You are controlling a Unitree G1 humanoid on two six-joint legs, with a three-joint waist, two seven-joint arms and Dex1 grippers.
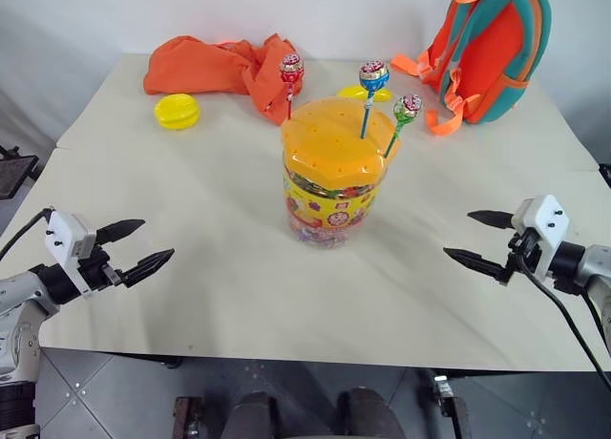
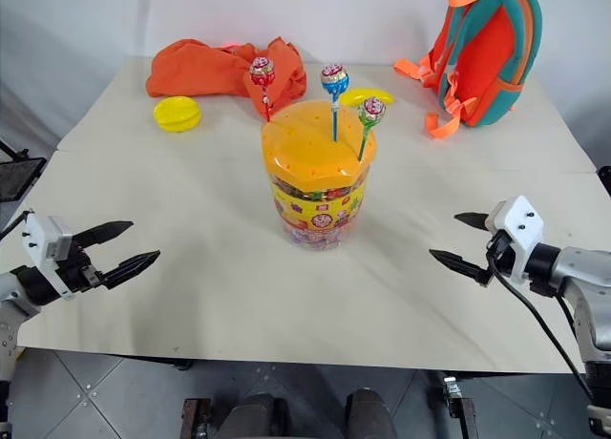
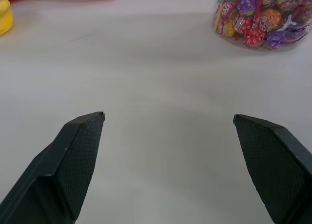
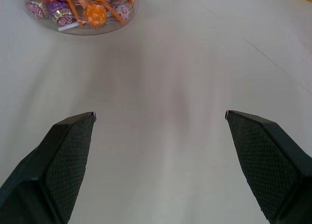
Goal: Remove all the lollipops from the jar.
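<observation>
we see the jar [image 1: 333, 177] mid-table [image 1: 191, 267], three lollipops [image 1: 373, 76] standing in its lid, backpack [image 1: 492, 48] behind it to the right.

Left end effector [image 1: 143, 245] hangs low on its own side, black fingers spread wide, aimed inward. Right end effector [image 1: 480, 239] mirrors it on the opposite side, fingers equally wide apart, tilted slightly downward. Both are empty.

Three lollipops [image 1: 373, 75], one jar [image 1: 329, 177], one backpack [image 1: 490, 48], two pincers [image 1: 134, 248]

Three lollipops [image 1: 373, 76] upright in jar [image 1: 329, 186]
</observation>
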